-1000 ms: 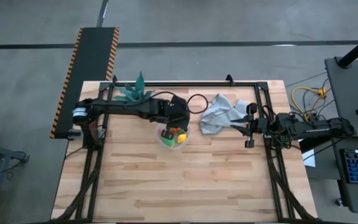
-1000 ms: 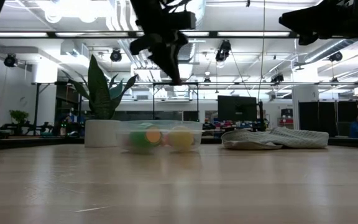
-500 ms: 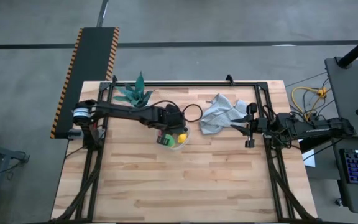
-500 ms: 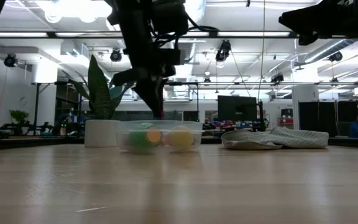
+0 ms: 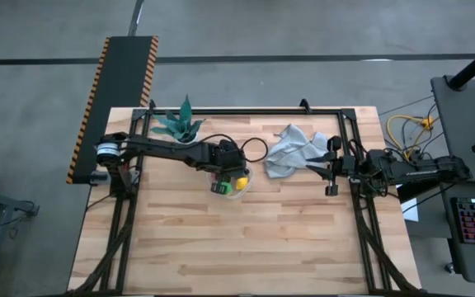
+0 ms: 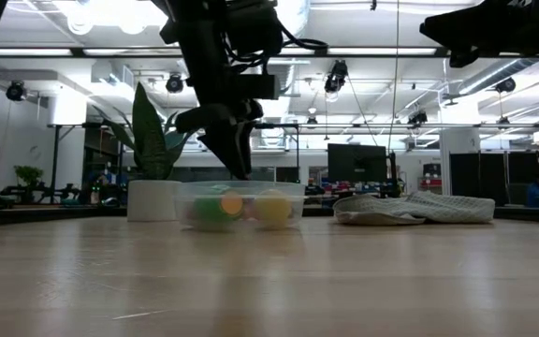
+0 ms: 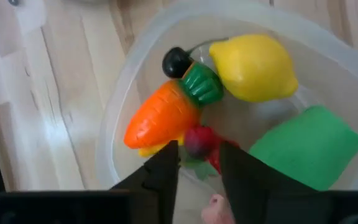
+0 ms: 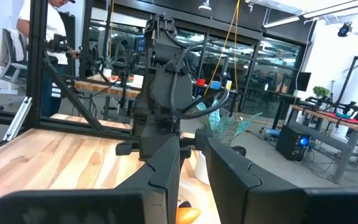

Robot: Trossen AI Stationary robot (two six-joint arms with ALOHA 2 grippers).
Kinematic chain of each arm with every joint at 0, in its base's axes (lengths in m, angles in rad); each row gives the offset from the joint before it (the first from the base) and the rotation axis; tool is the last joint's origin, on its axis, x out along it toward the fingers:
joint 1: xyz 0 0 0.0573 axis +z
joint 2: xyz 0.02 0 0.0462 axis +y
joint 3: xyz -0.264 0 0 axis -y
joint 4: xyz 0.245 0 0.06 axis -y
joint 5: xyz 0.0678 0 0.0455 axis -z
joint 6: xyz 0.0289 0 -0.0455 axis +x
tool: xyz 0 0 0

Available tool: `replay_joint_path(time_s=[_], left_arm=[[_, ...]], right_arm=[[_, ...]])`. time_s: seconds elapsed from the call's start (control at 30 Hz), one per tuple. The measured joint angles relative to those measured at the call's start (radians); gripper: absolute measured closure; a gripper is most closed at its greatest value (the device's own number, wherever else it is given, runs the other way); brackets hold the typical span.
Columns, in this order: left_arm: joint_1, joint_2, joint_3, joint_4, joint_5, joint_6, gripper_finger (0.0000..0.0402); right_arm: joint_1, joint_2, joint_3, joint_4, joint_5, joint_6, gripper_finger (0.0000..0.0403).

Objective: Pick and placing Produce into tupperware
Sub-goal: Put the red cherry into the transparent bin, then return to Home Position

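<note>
The clear round tub [image 5: 242, 192] stands mid-table and holds the produce: an orange carrot [image 7: 160, 118] with a green top, a yellow lemon [image 7: 253, 65], a green piece [image 7: 306, 146] and a dark brown ball [image 7: 176, 61]. My left gripper [image 5: 223, 168] hangs over the tub, pointing down, with its tips at rim height [image 6: 240, 174]. It is opening over a small dark-red piece [image 7: 197, 140]. My right gripper [image 5: 326, 169] waits, slightly open, at the table's right side beside the grey-blue cloth. My left gripper reaches for the dark-red piece [image 7: 199, 144] with its two fingertips [image 7: 169, 155] apart, coming from above and pointing down. The piece lies beside the carrot, among the other pieces inside the tub. Whether it rests on them I cannot tell.
A teal-leaved plant in a white pot [image 5: 178, 124] stands at the far left, close behind the tub [image 6: 152, 150]. A crumpled grey-blue cloth [image 5: 291, 150] lies right of the tub. A black cable loop [image 5: 260, 139] lies between them. Bare wood fills the table's near half.
My left gripper has moved from above the tub's far right rim toward the table's left and near edge. It has come down until its tips stand at the tub's rim. Most of the drop came in the first half second. The tub and the right arm have kept still.
</note>
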Motion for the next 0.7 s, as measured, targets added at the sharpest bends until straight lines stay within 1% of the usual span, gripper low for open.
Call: replay_joint_path(time_s=[0.13,0.23,0.3,0.37,0.47,0.53,0.67,0.7], left_arm=[[0.0,0.0,0.0,0.021,0.006,0.0,0.0261],[-0.002,-0.001,0.0,0.061,0.007,-0.007,0.0243],[-0.005,-0.004,0.0,0.128,0.012,-0.029,0.0242],[-0.009,-0.02,0.0,0.232,0.045,-0.039,0.0245],[-0.011,-0.057,-0.003,0.429,0.132,-0.054,0.0254],[-0.011,-0.083,-0.014,0.564,0.166,-0.056,0.0261],[-0.011,-0.172,-0.06,0.744,0.24,-0.055,0.0278],[-0.01,-0.208,-0.088,0.787,0.263,-0.057,0.0282]], right_arm=[[0.0,0.0,0.0,0.0,0.0,0.0,0.0332],[0.0,0.0,0.0,0.0,0.0,0.0,0.0332],[0.0,0.0,0.0,0.0,0.0,0.0,0.0332],[0.0,0.0,0.0,0.0,0.0,0.0,0.0332],[0.0,0.0,0.0,0.0,0.0,0.0,0.0332],[0.0,0.0,0.0,-0.001,0.0,0.004,0.0332],[0.0,0.002,0.0,-0.002,0.0,0.012,0.0332],[0.0,0.002,0.0,-0.003,-0.003,0.012,0.0332]])
